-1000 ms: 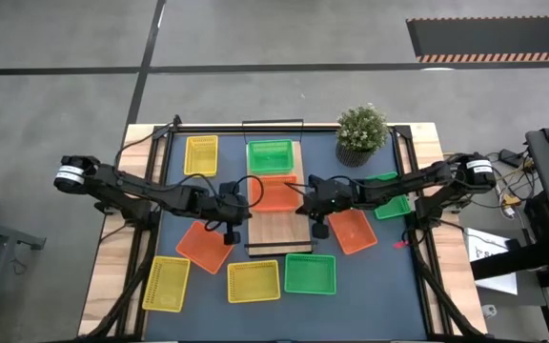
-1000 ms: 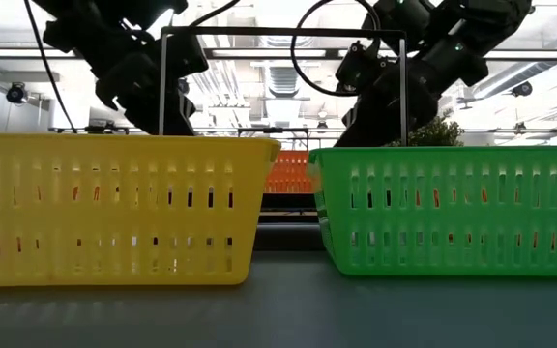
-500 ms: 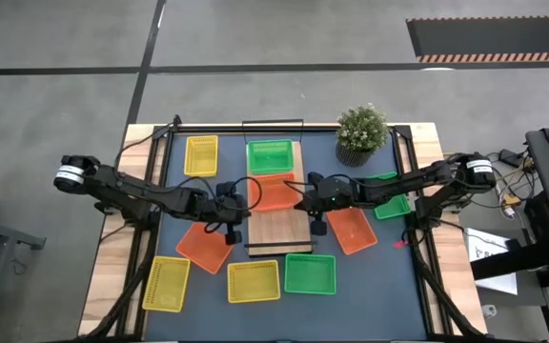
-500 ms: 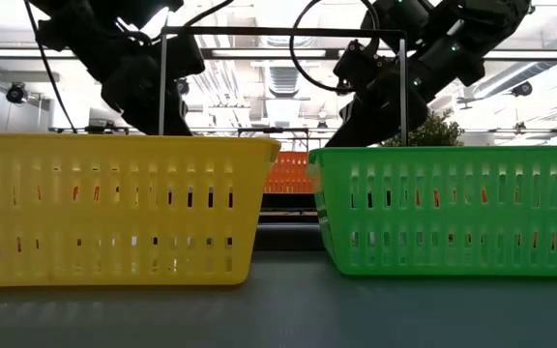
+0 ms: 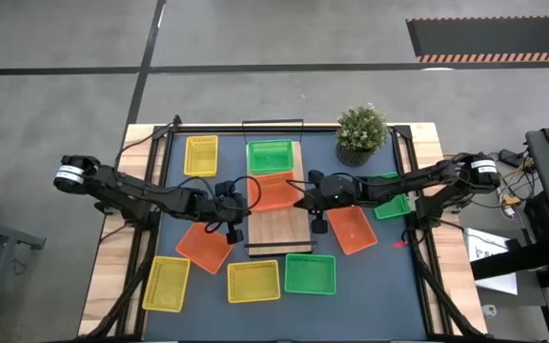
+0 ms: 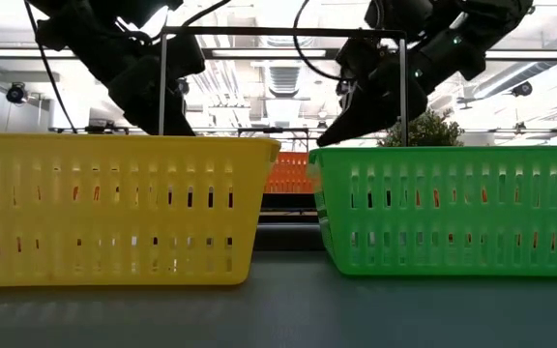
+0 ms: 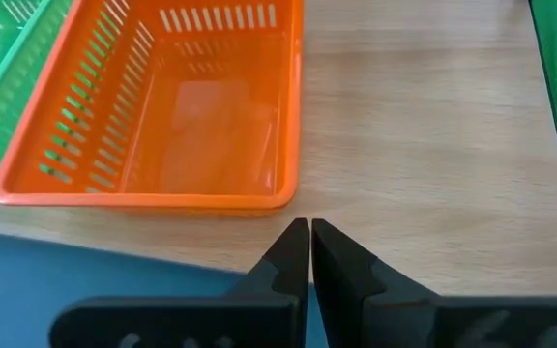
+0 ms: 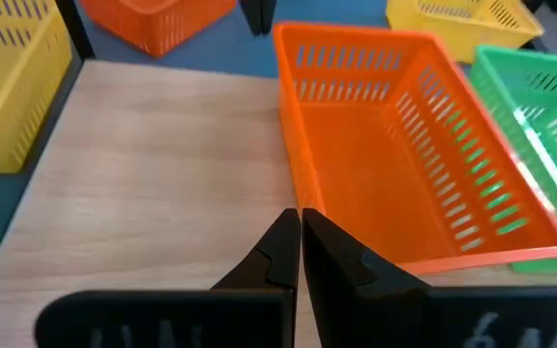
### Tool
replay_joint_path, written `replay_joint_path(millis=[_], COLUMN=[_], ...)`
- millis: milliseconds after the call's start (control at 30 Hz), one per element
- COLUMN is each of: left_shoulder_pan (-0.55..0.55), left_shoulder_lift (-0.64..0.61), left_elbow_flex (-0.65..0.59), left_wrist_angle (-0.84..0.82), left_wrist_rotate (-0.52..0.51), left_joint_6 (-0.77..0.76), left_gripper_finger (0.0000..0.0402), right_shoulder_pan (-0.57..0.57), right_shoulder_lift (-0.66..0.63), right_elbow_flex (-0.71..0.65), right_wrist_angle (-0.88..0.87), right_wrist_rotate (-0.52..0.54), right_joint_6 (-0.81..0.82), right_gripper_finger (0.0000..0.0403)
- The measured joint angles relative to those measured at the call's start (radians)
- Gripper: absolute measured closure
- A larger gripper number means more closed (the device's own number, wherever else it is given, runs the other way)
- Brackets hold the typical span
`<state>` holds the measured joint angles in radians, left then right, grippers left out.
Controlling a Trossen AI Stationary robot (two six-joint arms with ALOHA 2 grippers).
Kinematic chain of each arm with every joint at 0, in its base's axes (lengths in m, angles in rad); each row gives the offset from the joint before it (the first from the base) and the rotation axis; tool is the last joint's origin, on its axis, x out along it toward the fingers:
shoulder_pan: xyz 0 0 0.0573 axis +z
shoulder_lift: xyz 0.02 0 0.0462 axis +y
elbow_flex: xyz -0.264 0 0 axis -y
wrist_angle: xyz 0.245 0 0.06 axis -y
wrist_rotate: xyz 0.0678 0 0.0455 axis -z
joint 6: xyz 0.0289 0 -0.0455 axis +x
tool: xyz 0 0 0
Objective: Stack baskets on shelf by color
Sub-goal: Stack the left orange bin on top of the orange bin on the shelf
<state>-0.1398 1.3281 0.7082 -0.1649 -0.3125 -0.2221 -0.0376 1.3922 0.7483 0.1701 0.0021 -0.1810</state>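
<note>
A light-wood shelf [image 5: 276,233] lies along the table's middle. On it, a green basket [image 5: 270,155] sits at the far end and a red-orange basket [image 5: 276,194] rests on its bottom beside it. My left gripper [image 5: 247,198] stands shut at that orange basket's left side [image 7: 191,106]. My right gripper [image 5: 305,195] stands shut at its right side [image 8: 395,155]. In the wrist views the shut fingertips [image 7: 309,224] [image 8: 298,217] are at the basket's short walls, near its corners. My left gripper's shut tips stand just off the orange basket's short rim near a corner [image 7: 283,201], slanting down from the table's left; I cannot tell whether they touch it. My right gripper's shut tips are at the opposite short wall's rim [image 8: 303,198] from the table's right; touching or not, I cannot tell.
Loose baskets lie around the shelf: yellow [image 5: 201,155], orange [image 5: 205,245], yellow [image 5: 165,283], yellow [image 5: 254,281], green [image 5: 310,273], orange [image 5: 353,230], and green [image 5: 386,200] under the right arm. A potted plant [image 5: 361,133] stands at the far right.
My right gripper has edged toward the orange basket on the shelf and tipped, its fingers now slanting down in the low view. My left gripper has shifted only slightly. The baskets have stayed put.
</note>
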Motion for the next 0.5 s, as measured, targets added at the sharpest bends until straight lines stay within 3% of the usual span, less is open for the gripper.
replay_joint_path(millis=[500], left_shoulder_pan=[-0.005], left_shoulder_lift=[0.0], left_elbow_flex=[-0.001], left_wrist_angle=[0.0], left_wrist_rotate=[0.001], left_joint_6=[-0.008], left_gripper_finger=[0.0402], right_shoulder_pan=[0.002], right_shoulder_lift=[-0.031], right_elbow_flex=[0.0], right_wrist_angle=[-0.013], right_wrist_rotate=[-0.002], right_joint_6=[-0.007], right_gripper_finger=[0.0394])
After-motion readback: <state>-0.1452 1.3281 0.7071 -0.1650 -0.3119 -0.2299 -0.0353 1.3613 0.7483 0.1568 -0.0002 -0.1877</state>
